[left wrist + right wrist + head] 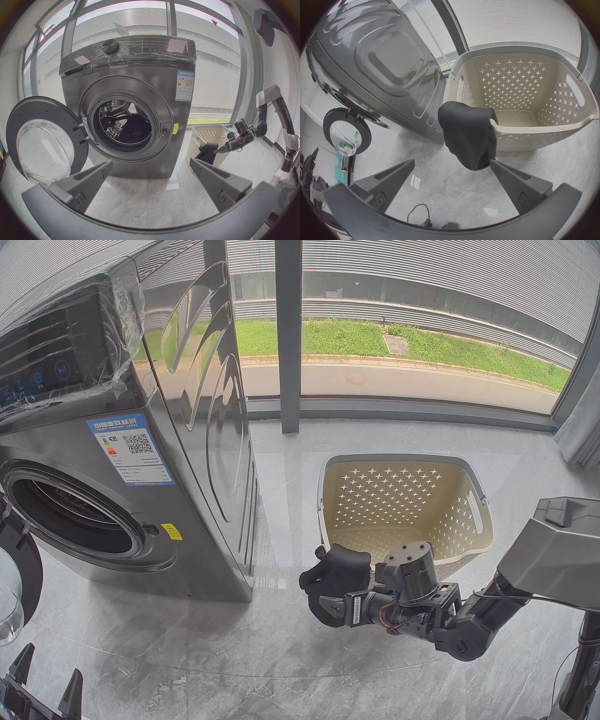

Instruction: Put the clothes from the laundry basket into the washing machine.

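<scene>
While garment [467, 134] drapes basket rim [537, 126], right end effector [452, 161] agape, empty, seemingly just beside.

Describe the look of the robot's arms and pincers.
The right arm has a pale grey angular shell, black joints, a round black wrist with thin orange wires and a white label. Both the left pincer and right pincer have dark grey wedge-shaped fingers with ribbed inner pads.

The washing machine [187, 427] has its drum mouth [125, 125] open before my left fingers [84, 184], and its door [43, 140] is swung aside. Bare floor [250, 646] lies between the machine and the laundry basket [475, 490] beside it. A black garment [468, 134] drapes over the basket's rim on the machine's side, before my spread right fingers [518, 184].
</scene>
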